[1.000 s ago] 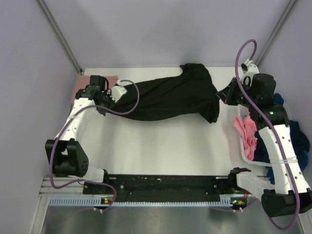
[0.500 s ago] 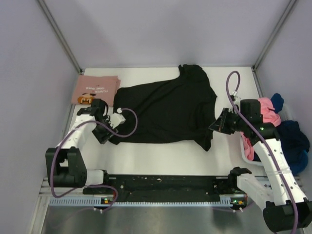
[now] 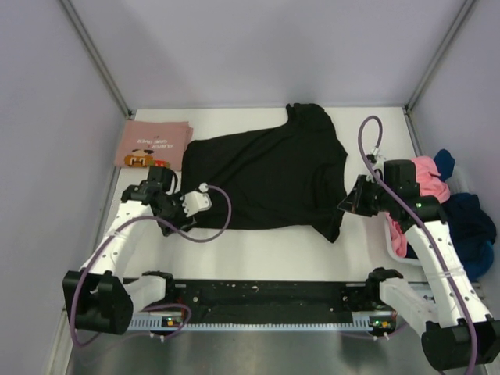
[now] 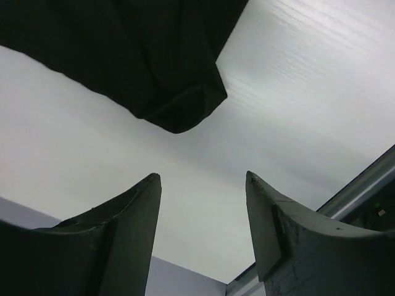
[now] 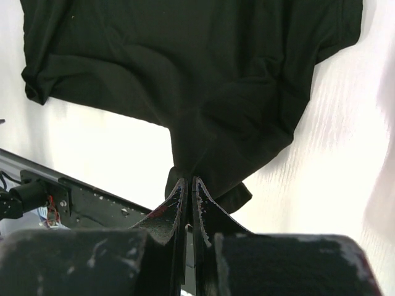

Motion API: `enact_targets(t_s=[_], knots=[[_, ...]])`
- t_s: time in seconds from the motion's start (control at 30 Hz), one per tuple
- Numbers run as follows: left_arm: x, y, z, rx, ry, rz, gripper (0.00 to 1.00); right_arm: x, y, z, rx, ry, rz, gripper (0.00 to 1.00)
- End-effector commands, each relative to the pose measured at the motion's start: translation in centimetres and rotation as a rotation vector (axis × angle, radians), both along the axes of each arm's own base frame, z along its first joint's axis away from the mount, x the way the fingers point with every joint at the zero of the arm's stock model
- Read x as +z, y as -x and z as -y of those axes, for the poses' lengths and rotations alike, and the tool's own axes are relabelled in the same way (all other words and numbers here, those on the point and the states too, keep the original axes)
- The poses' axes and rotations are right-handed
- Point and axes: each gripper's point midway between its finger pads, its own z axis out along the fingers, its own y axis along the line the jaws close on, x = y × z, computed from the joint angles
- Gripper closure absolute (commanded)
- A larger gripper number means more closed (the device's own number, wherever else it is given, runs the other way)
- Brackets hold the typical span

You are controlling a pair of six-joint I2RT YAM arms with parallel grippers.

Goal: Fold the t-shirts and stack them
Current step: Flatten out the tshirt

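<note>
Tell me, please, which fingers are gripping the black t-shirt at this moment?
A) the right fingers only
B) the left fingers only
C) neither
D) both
A: the right fingers are pinched shut on the near edge of the black t-shirt. The left fingers stand apart and hold nothing; a shirt corner lies on the table beyond them.

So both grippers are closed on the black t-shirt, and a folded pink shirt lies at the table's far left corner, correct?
Not quite: only the right gripper is closed on the black t-shirt. The left gripper is open, clear of the cloth, as the left wrist view shows. The folded pink shirt is at the far left corner.
</note>
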Motion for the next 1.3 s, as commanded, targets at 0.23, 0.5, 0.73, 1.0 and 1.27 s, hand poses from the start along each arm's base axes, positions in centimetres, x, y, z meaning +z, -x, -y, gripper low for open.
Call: enact_targets(t_s=[0.23,0.5,0.73,1.0,1.27], knots=[[-3.2,-4.9,2.5,-0.13,0.064,0.112,0.38,1.0,-0.8,0.8,-0.003,0.06,0.054,1.0],[-7.3,-2.1,3.0,-0.159,0.063,-0.091,0.38,-0.4,1.3,1.4,-0.014,0.077,-0.031,1.0],[-8.6,-1.8,0.8,-0.115,-0.038,-0.034,1.0,-2.3,6.4,0.2,-0.022,-0.037,-0.166,1.0],[-4.6,-3.8,-1.6,0.006,-0.066,0.075,1.0,-2.5,6.1,1.8,-0.076,0.047,-0.147,1.0],[-1.6,-2.8,-1.8,0.017,-0.052,0.126,1.0,-2.1,5.2,3.2,-0.105,0.118,-0.114,1.0]])
